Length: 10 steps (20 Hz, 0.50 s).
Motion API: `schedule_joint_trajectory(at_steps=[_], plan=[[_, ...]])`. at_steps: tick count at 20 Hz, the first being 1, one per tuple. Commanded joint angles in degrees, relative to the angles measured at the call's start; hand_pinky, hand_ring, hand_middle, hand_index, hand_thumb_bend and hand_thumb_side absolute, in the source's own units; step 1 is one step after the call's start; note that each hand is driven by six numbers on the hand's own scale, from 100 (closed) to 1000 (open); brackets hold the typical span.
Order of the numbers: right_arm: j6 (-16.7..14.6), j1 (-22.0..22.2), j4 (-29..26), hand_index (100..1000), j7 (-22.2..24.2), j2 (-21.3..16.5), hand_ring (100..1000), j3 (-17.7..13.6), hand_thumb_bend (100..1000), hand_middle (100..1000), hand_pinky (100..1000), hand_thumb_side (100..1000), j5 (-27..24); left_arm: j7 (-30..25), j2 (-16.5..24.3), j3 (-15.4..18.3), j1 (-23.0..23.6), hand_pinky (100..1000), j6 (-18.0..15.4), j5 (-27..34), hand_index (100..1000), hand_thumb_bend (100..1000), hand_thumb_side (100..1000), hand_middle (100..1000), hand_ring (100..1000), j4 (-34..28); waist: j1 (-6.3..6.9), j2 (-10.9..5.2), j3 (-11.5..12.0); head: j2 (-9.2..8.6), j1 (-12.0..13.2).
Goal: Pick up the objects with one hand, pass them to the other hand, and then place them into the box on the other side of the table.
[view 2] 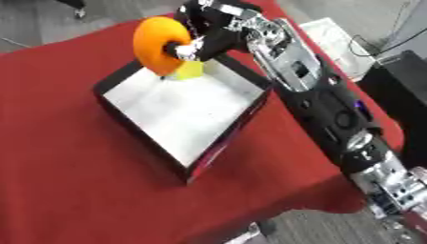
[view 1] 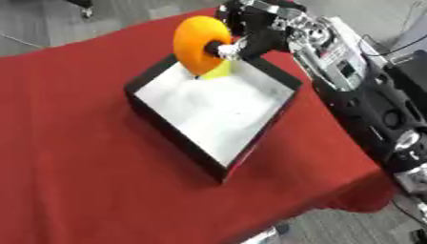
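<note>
An orange ball-shaped object (view 1: 198,42) hangs over the far corner of the black box (view 1: 167,131), which has a pale inner floor. My right hand (view 1: 243,39) reaches in from the upper right and is shut on the ball, with a fingertip against its side. A small yellow object (view 2: 189,69) lies inside the box at that far corner, just under the ball. My left hand shows in neither view.
The box rests on a red tablecloth (view 1: 75,143) that covers the table. The table's right edge and near right corner (view 1: 367,195) drop to grey floor. Dark equipment (view 2: 409,81) stands beside the table at right.
</note>
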Motion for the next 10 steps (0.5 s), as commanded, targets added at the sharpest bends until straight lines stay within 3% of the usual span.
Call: schedule_joint_trajectory(at_steps=[1,7,8,10], plan=[[-1.6,0.2,1.6,556,0.1,-3.2,686,-2.4,310,540,742,100,1.4,0.5,2.5,1.3,-0.3,866,0.5,1.4,868,151,840,763,804,-1.5,0.62,-2.25,0.0,0.13,-1.7],[-5.2,1.7,6.8,691,1.2,-5.1,785,-2.6,437,694,780,100,5.1,1.1,3.1,1.8,-0.7,867,1.1,2.8,865,146,833,757,795,-2.0,0.86,-2.23,0.1,-0.35,-3.9],[-6.1,1.7,7.7,715,1.1,-5.1,807,-2.7,475,726,790,100,5.9,1.1,3.1,1.8,-0.7,868,1.1,2.9,865,146,831,758,797,-2.1,0.88,-2.22,0.2,-0.47,-4.0],[-7.9,1.8,9.5,796,1.0,-5.3,869,-3.0,622,806,821,194,7.4,1.1,3.0,1.8,-0.8,869,1.1,2.9,865,144,831,758,799,-2.2,0.90,-2.18,0.2,-0.59,-4.3]])
